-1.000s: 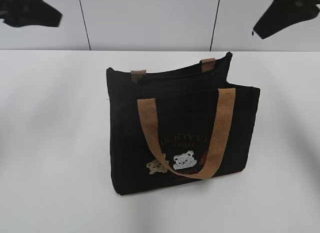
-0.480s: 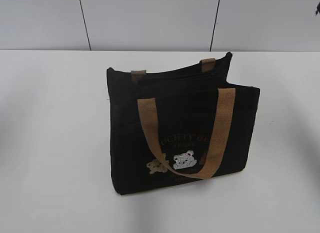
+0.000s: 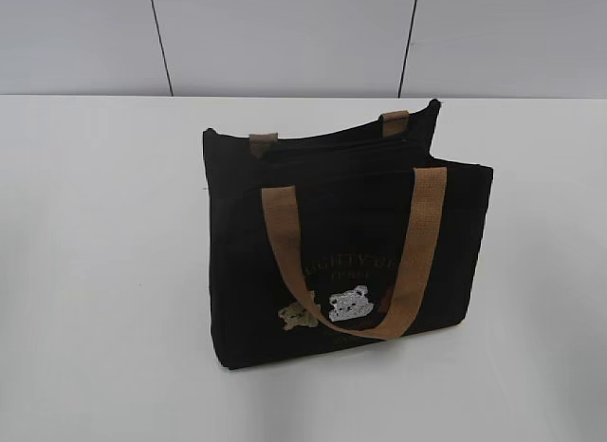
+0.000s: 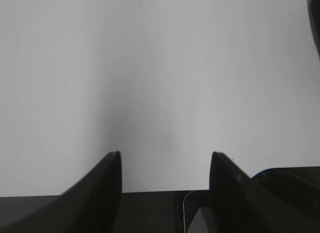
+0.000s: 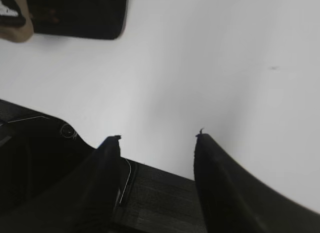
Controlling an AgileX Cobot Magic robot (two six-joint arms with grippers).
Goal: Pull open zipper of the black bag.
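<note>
Nothing of the pull is seen to be done: the black bag [image 3: 346,243] is laid flat mid-tabletop [image 3: 95,271], its zipper [image 3: 337,148] apparently closed along the top edge (the pull tab cannot be made out). The left claw [image 4: 165,160] is held open over bare tabletop, no bag under it. The right claw [image 5: 157,138] is likewise open and empty, the bag's corner glimpsed well apart at the upper left of its wrist view; approach, grip and pull are all judged still to come.
</note>
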